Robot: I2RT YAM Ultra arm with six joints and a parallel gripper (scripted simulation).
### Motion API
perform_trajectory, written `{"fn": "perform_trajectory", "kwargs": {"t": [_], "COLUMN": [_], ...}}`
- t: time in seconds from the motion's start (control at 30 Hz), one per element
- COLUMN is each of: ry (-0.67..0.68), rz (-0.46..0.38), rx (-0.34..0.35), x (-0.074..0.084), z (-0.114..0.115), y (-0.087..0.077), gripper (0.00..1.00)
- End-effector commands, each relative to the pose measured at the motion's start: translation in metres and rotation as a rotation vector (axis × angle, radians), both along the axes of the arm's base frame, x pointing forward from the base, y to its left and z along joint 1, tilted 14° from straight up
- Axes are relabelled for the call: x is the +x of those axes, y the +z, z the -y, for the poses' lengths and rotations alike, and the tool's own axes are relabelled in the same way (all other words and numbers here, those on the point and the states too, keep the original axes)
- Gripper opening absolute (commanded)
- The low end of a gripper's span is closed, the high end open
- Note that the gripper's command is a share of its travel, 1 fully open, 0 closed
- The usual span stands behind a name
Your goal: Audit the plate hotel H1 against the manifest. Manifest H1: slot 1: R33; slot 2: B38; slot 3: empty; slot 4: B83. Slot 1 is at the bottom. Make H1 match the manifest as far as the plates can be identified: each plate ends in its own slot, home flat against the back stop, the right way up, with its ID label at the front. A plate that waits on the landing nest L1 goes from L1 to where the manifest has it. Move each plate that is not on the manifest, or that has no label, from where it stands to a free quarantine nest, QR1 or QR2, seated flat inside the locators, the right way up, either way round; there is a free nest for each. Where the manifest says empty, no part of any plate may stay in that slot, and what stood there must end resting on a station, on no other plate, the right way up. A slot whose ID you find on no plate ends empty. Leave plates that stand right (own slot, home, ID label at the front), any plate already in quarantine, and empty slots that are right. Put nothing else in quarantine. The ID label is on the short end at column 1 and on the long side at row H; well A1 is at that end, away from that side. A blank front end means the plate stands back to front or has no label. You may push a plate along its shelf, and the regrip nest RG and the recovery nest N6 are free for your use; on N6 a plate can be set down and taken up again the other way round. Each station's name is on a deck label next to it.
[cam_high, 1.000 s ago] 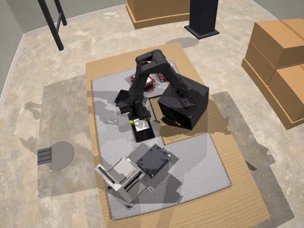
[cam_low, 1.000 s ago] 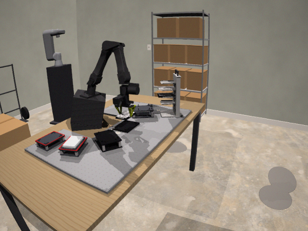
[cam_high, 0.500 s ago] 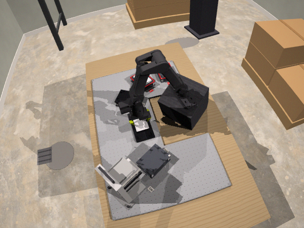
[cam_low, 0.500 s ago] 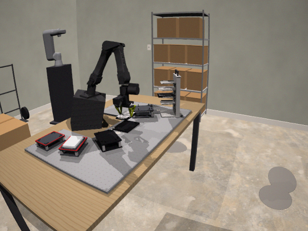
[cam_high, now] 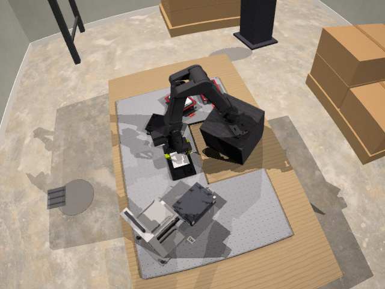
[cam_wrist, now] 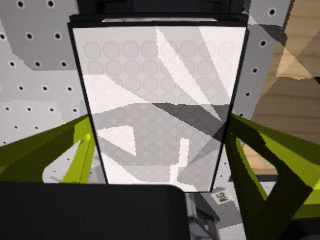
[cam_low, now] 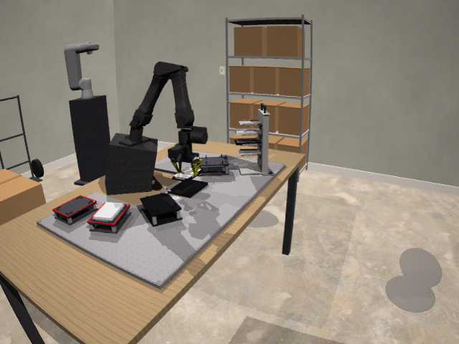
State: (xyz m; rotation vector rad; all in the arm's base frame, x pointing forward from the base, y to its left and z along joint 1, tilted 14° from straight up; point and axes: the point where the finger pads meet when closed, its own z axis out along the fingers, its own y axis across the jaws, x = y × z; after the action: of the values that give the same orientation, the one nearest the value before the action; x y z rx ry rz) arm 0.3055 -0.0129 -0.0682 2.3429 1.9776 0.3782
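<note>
My gripper point(cam_high: 178, 154) point(cam_low: 187, 170) point(cam_wrist: 159, 120) has its yellow-green fingers against the two long sides of a white well plate point(cam_high: 181, 161) point(cam_low: 183, 175) point(cam_wrist: 160, 75) and is shut on it. It holds the plate level and low over the flat black regrip nest point(cam_high: 184, 174) point(cam_low: 189, 188); its RG deck label point(cam_wrist: 223, 196) shows in the wrist view. I cannot tell whether the plate touches the nest. No ID label on the plate is visible. The plate hotel H1 point(cam_high: 145, 228) point(cam_low: 264, 140) stands at the mat's far end with plates on its shelves.
A black nest with corner locators point(cam_high: 194, 201) point(cam_low: 214, 164) stands between the regrip nest and the hotel. Two red-framed quarantine nests sit at the other end: one bare point(cam_low: 74, 207), one with a white plate point(cam_low: 108, 211). Another black nest point(cam_low: 161, 208) stands beside them. The arm's black base block point(cam_high: 233, 130) is close.
</note>
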Motion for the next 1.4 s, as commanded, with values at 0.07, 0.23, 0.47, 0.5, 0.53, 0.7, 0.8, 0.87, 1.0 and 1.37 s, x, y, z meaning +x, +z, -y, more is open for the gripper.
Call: {"fn": "perform_trajectory", "kwargs": {"t": [0.07, 0.23, 0.47, 0.5, 0.53, 0.7, 0.8, 0.87, 1.0, 1.37], "ry": [0.0, 0.002, -0.001, 0.0, 0.001, 0.003, 0.002, -0.002, 0.0, -0.002], "rz": [-0.015, -0.022, -0.024, -0.024, -0.024, -0.023, -0.024, -0.024, -0.024, 0.014], "rx": [-0.009, -0.008, -0.008, -0.008, -0.008, -0.008, -0.008, -0.008, -0.008, -0.013], "x": [-0.004, -0.007, -0.008, -0.008, -0.008, -0.007, -0.007, -0.007, -0.007, 0.011], "z": [-0.001, -0.002, -0.002, -0.002, -0.003, -0.004, -0.004, -0.003, -0.004, -0.002], "y": [-0.008, -0.012, -0.017, -0.017, -0.018, -0.02, -0.022, -0.023, -0.026, -0.025], "gripper": [0.86, 0.86, 0.86, 0.86, 0.86, 0.86, 0.86, 0.86, 0.86, 0.86]}}
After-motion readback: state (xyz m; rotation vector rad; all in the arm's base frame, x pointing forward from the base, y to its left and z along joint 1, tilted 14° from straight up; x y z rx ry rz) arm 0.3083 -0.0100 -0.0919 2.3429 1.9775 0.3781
